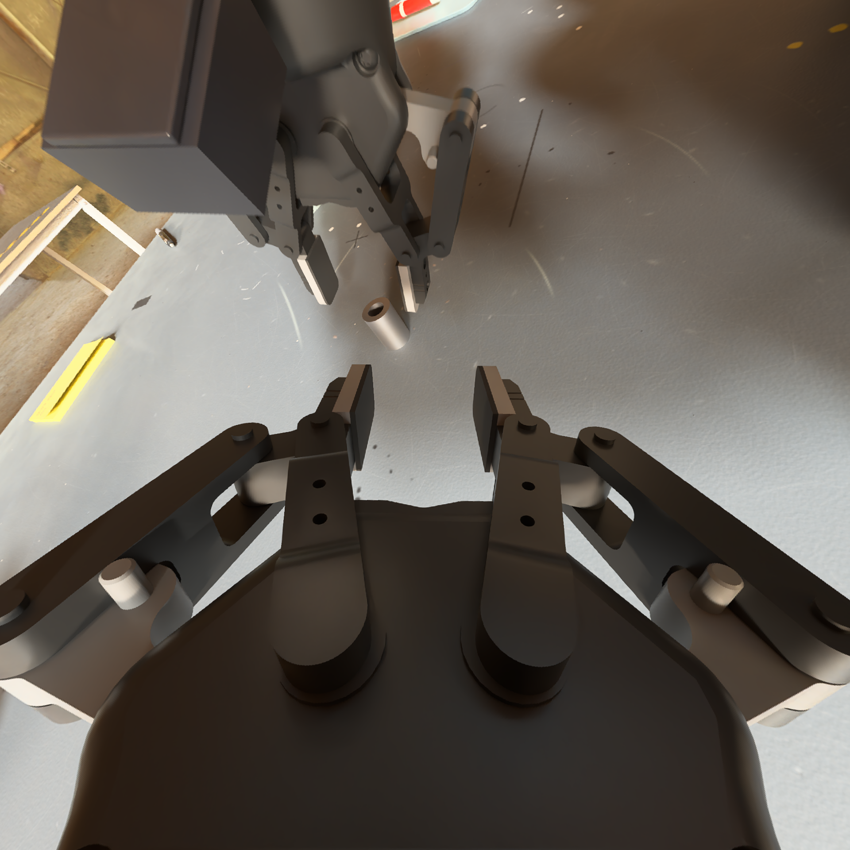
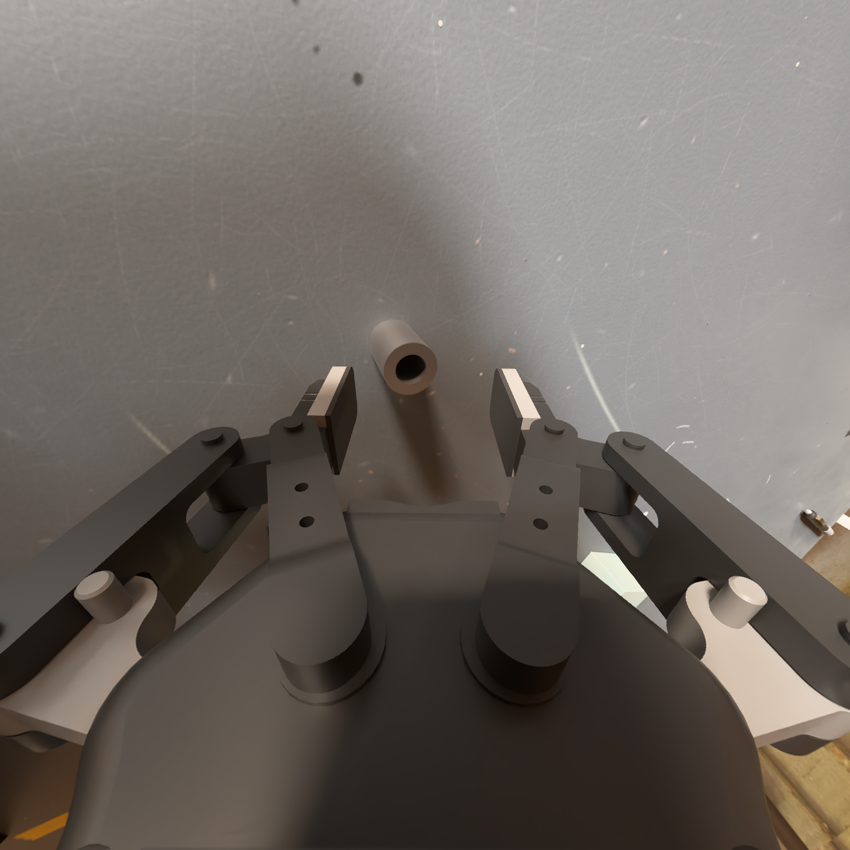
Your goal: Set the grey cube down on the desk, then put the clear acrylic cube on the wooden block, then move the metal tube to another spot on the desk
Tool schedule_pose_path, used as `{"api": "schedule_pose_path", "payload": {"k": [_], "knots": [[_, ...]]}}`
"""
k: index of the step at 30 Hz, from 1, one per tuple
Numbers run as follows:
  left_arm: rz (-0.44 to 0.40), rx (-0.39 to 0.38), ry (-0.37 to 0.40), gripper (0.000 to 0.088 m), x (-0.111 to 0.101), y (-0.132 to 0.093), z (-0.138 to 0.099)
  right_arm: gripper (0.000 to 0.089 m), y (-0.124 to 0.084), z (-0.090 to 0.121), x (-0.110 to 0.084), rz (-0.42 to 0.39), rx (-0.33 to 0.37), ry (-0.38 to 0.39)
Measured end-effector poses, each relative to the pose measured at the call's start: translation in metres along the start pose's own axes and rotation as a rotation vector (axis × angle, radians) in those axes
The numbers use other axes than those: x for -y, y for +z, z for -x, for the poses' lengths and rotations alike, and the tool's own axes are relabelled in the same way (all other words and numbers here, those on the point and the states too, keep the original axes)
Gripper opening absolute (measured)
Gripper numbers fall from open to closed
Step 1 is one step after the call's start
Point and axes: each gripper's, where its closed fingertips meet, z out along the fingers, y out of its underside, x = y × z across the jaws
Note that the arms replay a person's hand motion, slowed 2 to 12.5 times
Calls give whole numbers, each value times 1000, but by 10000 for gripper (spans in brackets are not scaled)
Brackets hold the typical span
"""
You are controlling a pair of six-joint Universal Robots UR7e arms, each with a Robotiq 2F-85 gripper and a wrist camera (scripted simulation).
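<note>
The metal tube (image 1: 385,327) is short and grey and stands upright on the grey desk (image 1: 667,414). In the left wrist view it sits just beyond my open, empty left gripper (image 1: 423,370). My right gripper (image 1: 364,287) hangs over it from the far side, open, with one fingertip (image 1: 410,294) next to the tube. In the right wrist view the tube (image 2: 404,358) stands just past the fingertips of my right gripper (image 2: 423,375), its bore facing the camera, with no pad touching it. A pale glassy shape (image 2: 611,580) shows through the right linkage. The grey cube and wooden block are out of view.
A yellow block (image 1: 73,377) lies near the desk's left edge. A small bolt (image 1: 166,237) sits at that edge and also shows in the right wrist view (image 2: 815,522). A red item (image 1: 409,8) lies at the far top. A white frame (image 1: 92,216) stands beyond the edge.
</note>
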Motion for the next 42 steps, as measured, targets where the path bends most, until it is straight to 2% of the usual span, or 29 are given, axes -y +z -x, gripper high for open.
{"api": "schedule_pose_path", "payload": {"k": [14,21,26,36,40,42], "knots": [[-4,0,-9,393,-1,-2,3,419,13,-6,4,-11,-67,-9],[-1,3,-10,391,-2,-2,4,298,7,2,8,-48,4,-3],[-3,4,-13,390,-2,-2,5,272,3,8,11,-71,55,-4],[-4,7,-17,388,-2,-3,5,300,7,7,11,-71,62,-5],[-5,8,-19,387,-2,-3,6,279,11,7,9,-61,66,1],[-6,9,-19,387,-2,-3,6,223,13,7,9,-62,67,4]]}}
